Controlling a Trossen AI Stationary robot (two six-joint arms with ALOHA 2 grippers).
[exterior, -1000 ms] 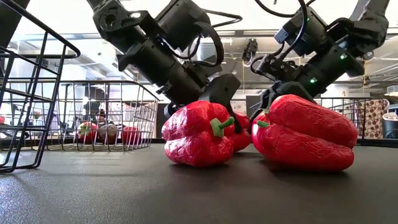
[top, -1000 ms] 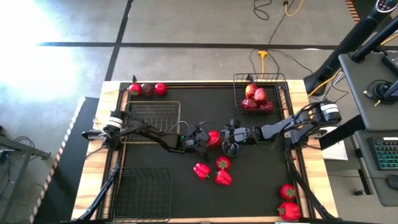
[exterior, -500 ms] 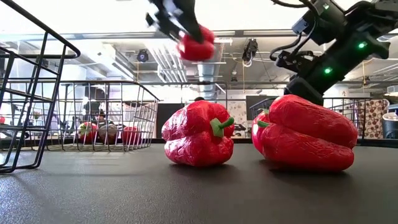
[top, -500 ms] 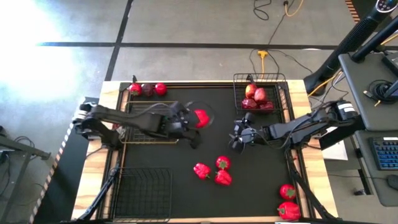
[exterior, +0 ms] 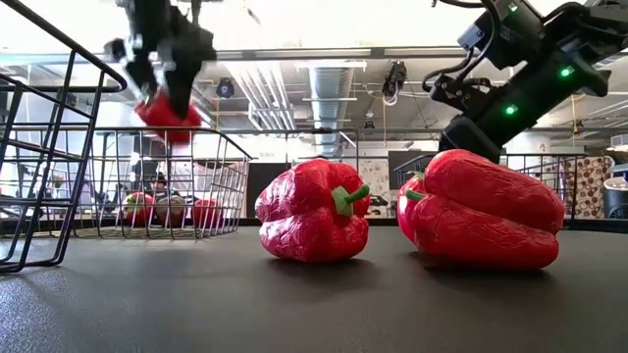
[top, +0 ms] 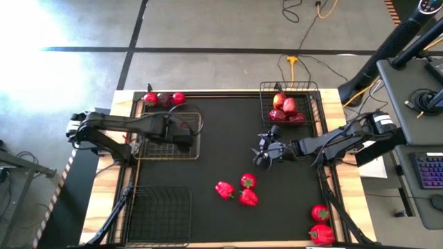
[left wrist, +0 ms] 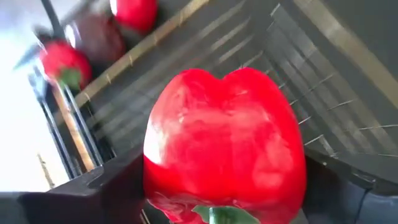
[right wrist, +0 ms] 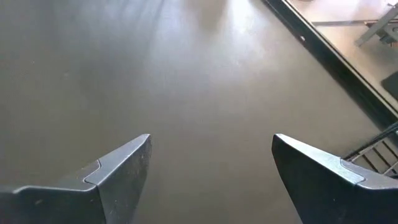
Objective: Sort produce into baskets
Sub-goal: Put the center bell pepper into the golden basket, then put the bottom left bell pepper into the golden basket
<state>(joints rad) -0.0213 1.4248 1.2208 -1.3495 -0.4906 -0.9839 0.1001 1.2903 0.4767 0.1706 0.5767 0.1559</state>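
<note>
Left end effector (exterior: 165, 74), partly cropped, grips a pepper (left wrist: 224, 146).

The middle-left basket (top: 168, 137) serves as landmark. Over it hangs the left gripper (top: 184, 137) with a pepper (left wrist: 225, 149). Three fruits (top: 164, 99) lie just behind it. Another basket (top: 160, 216) sits in front. Three peppers (top: 238, 191) cluster to its front right. The right gripper (top: 264, 151) hovers farther right, before the far-right basket (top: 289, 104) of apples (top: 284, 108).

No legible txt, labels, brands, nos. or signs in any view. Nothing readable on produce, wire baskets, arms, desk or bkgd equipment; room details too small/blurred.
</note>
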